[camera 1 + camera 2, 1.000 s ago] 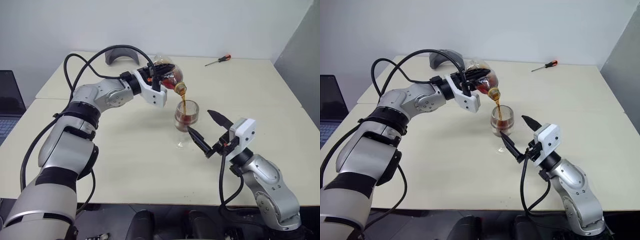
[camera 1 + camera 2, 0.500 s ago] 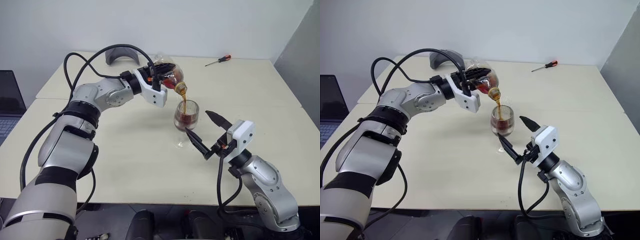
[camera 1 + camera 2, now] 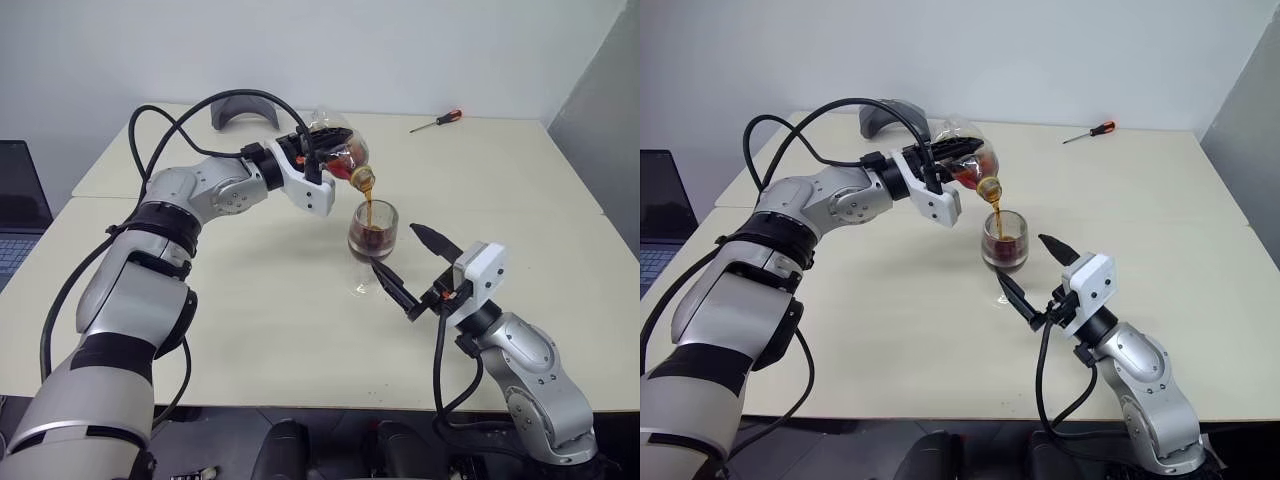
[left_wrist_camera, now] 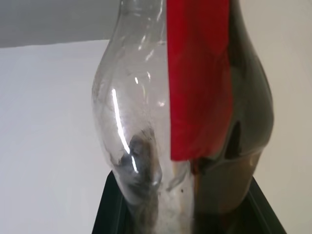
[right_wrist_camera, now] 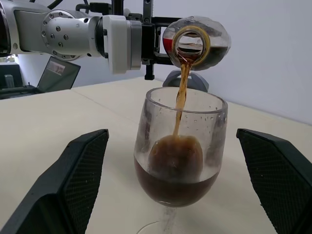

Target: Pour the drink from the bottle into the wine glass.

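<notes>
My left gripper [image 3: 318,152] is shut on the clear bottle [image 3: 338,150], which is tipped mouth-down over the wine glass [image 3: 372,240]. A thin brown stream of drink [image 3: 369,208] runs from the bottle's mouth [image 5: 191,43] into the glass bowl [image 5: 179,146], where dark liquid fills the lower part. The left wrist view shows the bottle's body [image 4: 141,122] and red label [image 4: 197,73] close up. My right gripper [image 3: 394,244] is open. Its fingers [image 5: 78,185] stand on either side of the glass without touching it.
A red-handled screwdriver [image 3: 436,121] lies at the table's far right. A grey curved object [image 3: 243,108] sits at the far edge behind the left arm. A laptop [image 3: 18,205] stands off the table's left side.
The drink keeps running from the bottle into the glass. Neither arm has visibly moved.
</notes>
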### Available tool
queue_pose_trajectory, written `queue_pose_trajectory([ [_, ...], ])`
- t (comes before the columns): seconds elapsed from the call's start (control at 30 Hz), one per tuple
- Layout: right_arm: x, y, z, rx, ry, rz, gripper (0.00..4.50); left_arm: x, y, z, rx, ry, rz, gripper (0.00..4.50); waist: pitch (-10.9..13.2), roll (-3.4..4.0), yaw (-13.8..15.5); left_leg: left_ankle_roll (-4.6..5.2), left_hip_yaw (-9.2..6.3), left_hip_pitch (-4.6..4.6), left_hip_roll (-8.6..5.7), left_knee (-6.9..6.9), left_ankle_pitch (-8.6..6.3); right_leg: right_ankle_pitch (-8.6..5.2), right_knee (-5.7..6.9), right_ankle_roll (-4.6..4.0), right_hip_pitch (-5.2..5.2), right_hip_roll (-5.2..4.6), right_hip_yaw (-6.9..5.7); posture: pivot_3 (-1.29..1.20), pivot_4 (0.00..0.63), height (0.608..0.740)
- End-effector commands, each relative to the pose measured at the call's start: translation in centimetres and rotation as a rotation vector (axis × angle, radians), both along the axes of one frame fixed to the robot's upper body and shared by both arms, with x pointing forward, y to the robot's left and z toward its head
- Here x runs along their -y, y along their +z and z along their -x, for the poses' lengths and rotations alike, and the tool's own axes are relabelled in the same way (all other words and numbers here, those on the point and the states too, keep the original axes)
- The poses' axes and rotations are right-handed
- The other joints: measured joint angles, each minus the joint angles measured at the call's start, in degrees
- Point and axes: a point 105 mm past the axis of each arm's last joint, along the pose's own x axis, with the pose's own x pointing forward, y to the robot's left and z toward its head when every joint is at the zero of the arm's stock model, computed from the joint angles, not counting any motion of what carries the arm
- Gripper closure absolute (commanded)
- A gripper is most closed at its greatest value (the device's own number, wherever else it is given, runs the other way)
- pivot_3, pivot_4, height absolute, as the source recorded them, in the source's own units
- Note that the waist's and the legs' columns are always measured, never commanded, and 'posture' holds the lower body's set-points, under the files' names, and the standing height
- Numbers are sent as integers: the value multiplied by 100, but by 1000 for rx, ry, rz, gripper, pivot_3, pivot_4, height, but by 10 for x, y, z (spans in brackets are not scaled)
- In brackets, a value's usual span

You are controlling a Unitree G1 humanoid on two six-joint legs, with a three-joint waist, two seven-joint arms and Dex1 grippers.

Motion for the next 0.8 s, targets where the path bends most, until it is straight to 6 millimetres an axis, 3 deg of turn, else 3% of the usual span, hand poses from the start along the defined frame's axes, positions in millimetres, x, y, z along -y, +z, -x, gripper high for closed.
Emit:
queue_pose_trajectory([
  [0.03,-1,9,5,47,12,-13,0,8,23,7,67,-44,28,3604,0,0,0,0,0,0,0,0,0,0,0,0,0,0,0,0,150,740],
  [0.5,-4,8,4,48,14,-15,0,16,-2,11,-104,-70,106,3604,0,1,-13,-1,1,2,2,4,1,-1,8,-1,-2,0,2,0,150,740],
  [0.8,-4,9,5,50,25,-6,0,7,-1,6,-263,-18,338,3638,0,1,-12,-1,-1,1,2,8,1,-1,15,-2,-2,-1,2,0,150,740],
])
